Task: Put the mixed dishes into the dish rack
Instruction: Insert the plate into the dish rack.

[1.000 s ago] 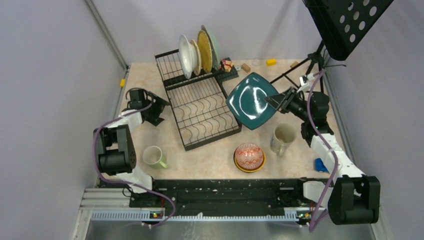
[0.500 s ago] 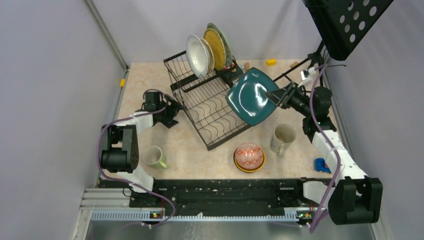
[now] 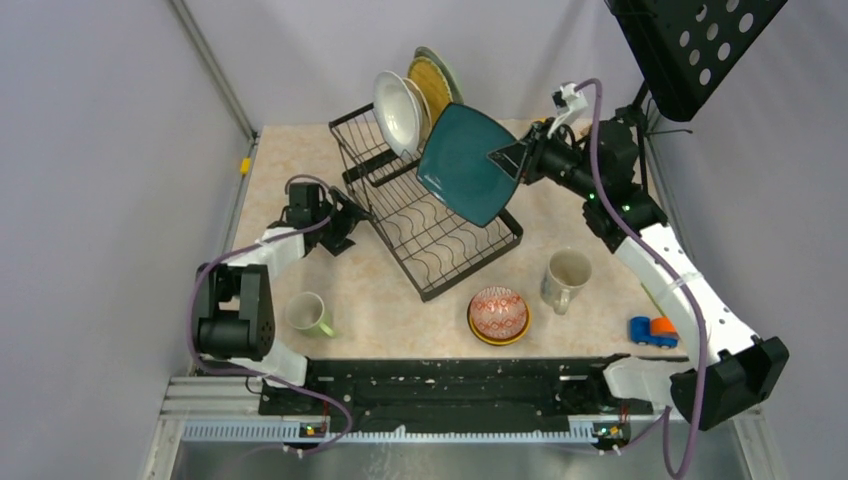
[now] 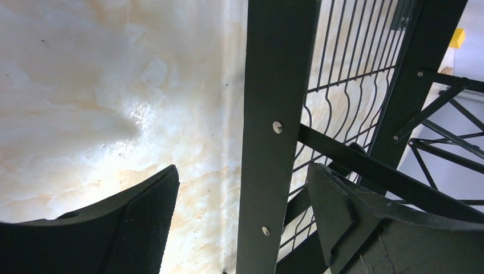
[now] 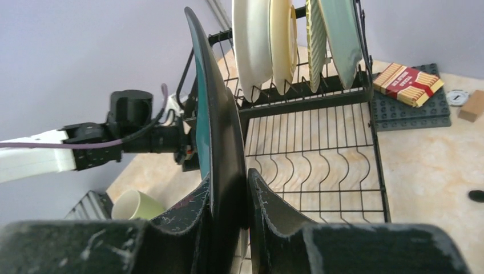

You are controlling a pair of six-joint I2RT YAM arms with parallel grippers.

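Jaws, right gripper (image 3: pixel 515 158): clamped on teal plate (image 3: pixel 462 163), held on edge beside four racked plates (image 3: pixel 400 105). Left gripper (image 4: pixel 242 171): apart, straddling rack (image 3: pixel 440 250) frame. Outstanding, well clear of both: green mug (image 3: pixel 308 314), cream mug (image 3: pixel 567 278), stacked bowls (image 3: pixel 498 312).

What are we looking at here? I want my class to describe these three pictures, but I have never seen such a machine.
It is a robot: a left arm and a right arm bolted at the near edge of the table. One picture looks down from above; the other two come from cameras on the wrists. On the table stand a wire rack with plates in it, a green mug, a cream mug, stacked bowls and a toy car. The right gripper is shut on a dark plate, held on edge beside the racked plates. The left gripper is open, its fingers either side of the rack's frame bar.
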